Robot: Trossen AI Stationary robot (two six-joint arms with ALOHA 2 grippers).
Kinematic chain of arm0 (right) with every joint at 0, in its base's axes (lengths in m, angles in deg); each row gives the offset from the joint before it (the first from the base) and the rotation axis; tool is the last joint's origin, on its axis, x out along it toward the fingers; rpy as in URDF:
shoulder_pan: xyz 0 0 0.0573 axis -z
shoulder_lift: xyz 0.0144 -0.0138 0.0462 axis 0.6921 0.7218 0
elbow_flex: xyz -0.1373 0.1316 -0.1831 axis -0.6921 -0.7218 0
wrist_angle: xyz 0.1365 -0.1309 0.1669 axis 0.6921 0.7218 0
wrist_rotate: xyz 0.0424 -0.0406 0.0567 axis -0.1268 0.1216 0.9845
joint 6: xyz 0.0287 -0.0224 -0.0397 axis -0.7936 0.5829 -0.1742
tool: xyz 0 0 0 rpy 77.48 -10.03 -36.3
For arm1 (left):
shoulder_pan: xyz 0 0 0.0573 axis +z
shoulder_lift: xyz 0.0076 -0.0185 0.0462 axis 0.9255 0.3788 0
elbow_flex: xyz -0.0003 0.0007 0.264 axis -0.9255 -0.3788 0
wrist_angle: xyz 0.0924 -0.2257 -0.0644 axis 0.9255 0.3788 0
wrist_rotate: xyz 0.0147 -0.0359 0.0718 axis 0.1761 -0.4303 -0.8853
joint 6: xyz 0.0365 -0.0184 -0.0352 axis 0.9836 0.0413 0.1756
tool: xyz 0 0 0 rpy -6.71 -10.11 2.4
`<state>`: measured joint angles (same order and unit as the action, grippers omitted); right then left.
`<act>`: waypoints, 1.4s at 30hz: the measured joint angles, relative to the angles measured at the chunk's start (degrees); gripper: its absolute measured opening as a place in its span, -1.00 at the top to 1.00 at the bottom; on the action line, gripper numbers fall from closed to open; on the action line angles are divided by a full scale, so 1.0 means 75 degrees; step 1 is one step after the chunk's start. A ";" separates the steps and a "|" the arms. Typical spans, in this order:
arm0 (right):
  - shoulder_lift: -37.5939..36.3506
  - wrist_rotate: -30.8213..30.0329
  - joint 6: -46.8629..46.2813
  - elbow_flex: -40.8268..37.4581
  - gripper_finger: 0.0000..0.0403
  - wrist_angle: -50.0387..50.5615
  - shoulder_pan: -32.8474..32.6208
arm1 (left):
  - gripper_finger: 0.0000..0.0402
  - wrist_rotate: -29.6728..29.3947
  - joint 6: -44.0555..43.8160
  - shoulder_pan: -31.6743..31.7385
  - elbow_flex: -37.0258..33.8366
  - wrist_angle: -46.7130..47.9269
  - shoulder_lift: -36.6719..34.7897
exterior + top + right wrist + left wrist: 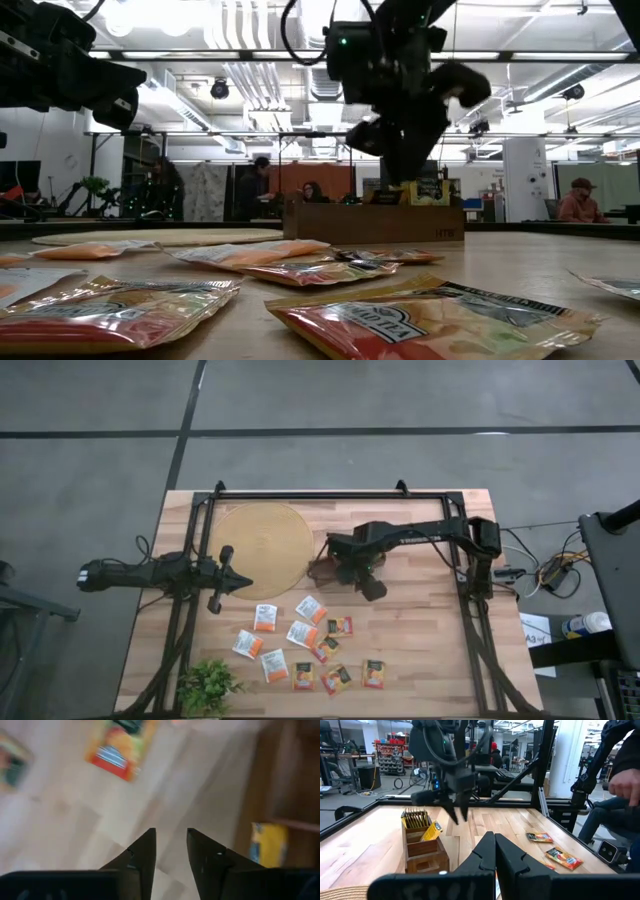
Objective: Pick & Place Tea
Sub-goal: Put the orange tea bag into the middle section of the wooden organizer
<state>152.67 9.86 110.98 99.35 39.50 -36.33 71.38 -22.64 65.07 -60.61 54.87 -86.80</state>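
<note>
Several tea sachets (303, 633), orange, white and dark green, lie flat on the near half of the table. Some orange sachets show in the right wrist view. A yellow sachet (432, 831) leans in the brown wooden tray (422, 847), whose far compartment holds a row of sachets. My right gripper (170, 845) hangs above the table just beside the tray (325, 570). It is open by a narrow gap with nothing between the fingers. My left gripper (495, 852) is shut and empty. It waits at the table's left, over the edge of the round mat.
A round woven mat (260, 550) lies on the far left part of the table, and a small green plant (208, 685) stands at the near left corner. A black frame (330, 493) borders the table. A person's hand (625, 785) shows beyond the right side.
</note>
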 joint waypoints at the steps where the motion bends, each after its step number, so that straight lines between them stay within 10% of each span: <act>1: 0.0000 -0.0283 -0.0027 -0.0057 0.52 -0.0022 -0.0001 | 1.00 0.0000 0.0000 0.0000 0.0002 -0.0001 0.0000; 11: 0.0002 -0.0721 0.0161 -0.0441 0.95 -0.0298 0.0000 | 1.00 -0.0001 0.0000 0.0000 0.0002 -0.0001 0.0000; 42: 0.0363 -0.0344 0.0140 0.0526 0.75 -0.0948 -0.1723 | 1.00 0.0001 0.0003 0.0006 -0.0001 -0.0001 0.0003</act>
<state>155.40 7.28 112.03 103.30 32.39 -49.25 71.38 -22.62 65.11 -60.62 54.86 -86.78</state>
